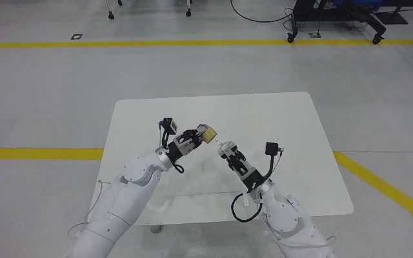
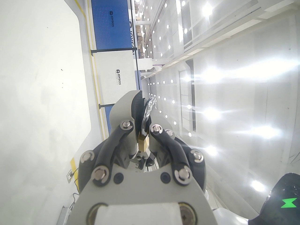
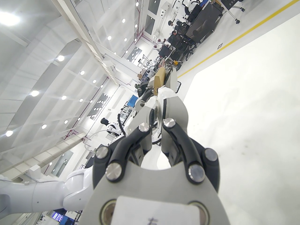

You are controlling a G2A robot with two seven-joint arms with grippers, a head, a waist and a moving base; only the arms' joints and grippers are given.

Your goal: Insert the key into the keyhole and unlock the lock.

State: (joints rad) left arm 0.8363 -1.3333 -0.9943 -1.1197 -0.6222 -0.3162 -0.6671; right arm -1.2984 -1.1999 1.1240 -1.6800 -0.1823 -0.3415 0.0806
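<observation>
Above the middle of the white table, my left gripper is shut on a brass padlock. In the left wrist view the padlock sits between the fingers of the left gripper, with its silver shackle pointing away from the wrist. My right gripper is shut on the key, which has a white wrapped head and points at the padlock. The key tip meets the lock's end face. I cannot tell whether it is inside the keyhole.
Both grippers hang over the table's centre, close together, with bare tabletop all around them. A black cable loops under the right forearm. Yellow floor lines run beyond the table.
</observation>
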